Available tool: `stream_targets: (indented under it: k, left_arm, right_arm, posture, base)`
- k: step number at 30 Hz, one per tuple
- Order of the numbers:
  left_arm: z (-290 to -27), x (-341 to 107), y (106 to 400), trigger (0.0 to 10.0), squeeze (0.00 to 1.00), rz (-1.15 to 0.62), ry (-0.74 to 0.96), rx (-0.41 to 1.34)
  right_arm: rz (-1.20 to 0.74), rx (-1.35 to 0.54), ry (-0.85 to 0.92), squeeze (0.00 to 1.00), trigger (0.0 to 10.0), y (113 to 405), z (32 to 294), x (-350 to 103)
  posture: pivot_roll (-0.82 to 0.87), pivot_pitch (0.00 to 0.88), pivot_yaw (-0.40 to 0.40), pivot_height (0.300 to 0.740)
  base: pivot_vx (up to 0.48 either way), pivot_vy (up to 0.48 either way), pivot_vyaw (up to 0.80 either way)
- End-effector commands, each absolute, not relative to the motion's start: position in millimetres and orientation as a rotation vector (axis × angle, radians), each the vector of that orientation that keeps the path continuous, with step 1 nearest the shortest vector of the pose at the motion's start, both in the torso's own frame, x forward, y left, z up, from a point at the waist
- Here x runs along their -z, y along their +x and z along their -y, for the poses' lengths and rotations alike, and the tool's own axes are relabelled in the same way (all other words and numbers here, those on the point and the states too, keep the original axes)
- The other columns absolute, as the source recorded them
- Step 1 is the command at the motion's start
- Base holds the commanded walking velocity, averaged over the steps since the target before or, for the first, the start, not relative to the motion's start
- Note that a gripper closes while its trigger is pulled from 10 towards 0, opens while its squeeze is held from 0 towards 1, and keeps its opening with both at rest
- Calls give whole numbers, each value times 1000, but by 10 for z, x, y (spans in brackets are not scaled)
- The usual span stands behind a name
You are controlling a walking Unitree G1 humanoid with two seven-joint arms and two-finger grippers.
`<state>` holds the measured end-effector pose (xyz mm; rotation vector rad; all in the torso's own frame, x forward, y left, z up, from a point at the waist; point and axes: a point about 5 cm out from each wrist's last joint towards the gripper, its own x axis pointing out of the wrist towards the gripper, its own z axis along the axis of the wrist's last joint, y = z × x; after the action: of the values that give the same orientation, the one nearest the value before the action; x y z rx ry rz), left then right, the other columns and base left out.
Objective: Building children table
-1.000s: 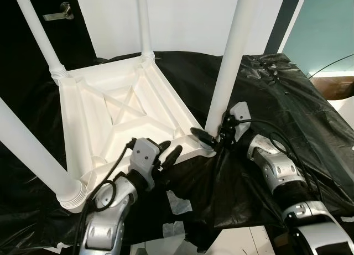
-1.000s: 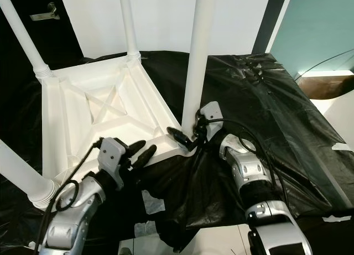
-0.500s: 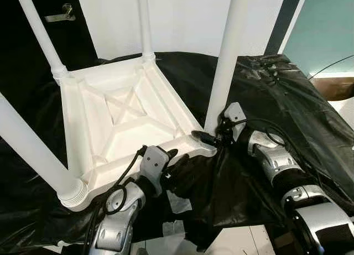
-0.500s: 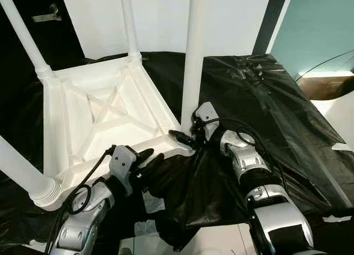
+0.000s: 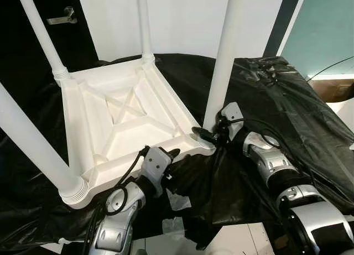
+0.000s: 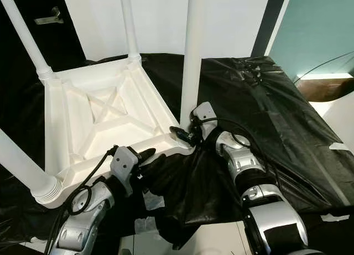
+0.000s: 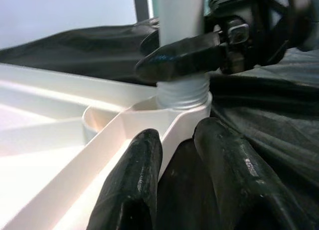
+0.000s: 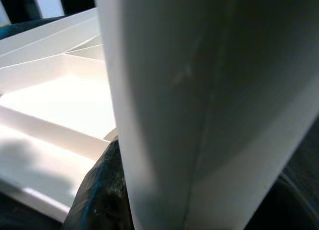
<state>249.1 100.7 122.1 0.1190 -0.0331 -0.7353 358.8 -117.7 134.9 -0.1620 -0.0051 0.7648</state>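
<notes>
Children's table (image 5: 124, 119), white plastic, lies upside down on black plastic sheeting (image 5: 276, 116), ribbed underside up, four legs pointing up.

Right arm reaches forward and inward, elbow bent, wrist at the table's near right corner. Right gripper (image 5: 206, 136) is clamped around the base of the near right leg (image 5: 221, 67), just above the threaded collar; one black finger (image 7: 179, 55) wraps across the front of the leg, the other is hidden behind it. Right wrist view is mostly blurred white leg surface at close range, with a dark finger edge beside it.

Left arm comes up from below, forearm angled toward the table's near edge. Left gripper (image 5: 168, 162) has its two fingers (image 7: 132, 180) slightly apart, tips at the outer wall of the near rim (image 5: 138, 158), low against the sheeting. Whether they press the rim or just rest beside it cannot be told.

Leg tops are cut off by the frame. Near left leg (image 5: 30, 139) sits in its ribbed corner socket. White tape scraps (image 5: 176, 199) lie on the sheeting below the left gripper. White wall (image 5: 182, 17) stands behind.
</notes>
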Motion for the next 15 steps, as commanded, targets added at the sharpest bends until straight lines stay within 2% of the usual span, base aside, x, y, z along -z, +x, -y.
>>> stream_targets:
  k: [1, 4, 11, 15]
  left_arm:
    - [-1064, -1192, 2516, 10000, 0, 10, 96, 630]
    - [-1085, -1183, 2511, 10000, 0, 0, 99, 627]
    - [-1070, -1177, 2481, 10000, 0, 3, 108, 639]
    - [-1059, -1168, 2482, 10000, 0, -1, 121, 655]
  right_arm:
    - [-64, -691, -173, 0, 10000, 3563, 1222, -1202]
    - [-97, -572, -113, 0, 10000, 3517, 1185, -1095]
    - [-102, -503, -66, 0, 10000, 3458, 1129, -1032]
    - [-78, -261, -30, 0, 10000, 3417, 1110, -1027]
  posture:
    - [121, 0, -31, 740]
    - [118, 0, -27, 740]
    - [114, 0, -19, 740]
    - [106, 0, -18, 740]
  base:
    - [0, 0, 0]
    - [0, 0, 0]
    - [0, 0, 0]
    - [0, 0, 0]
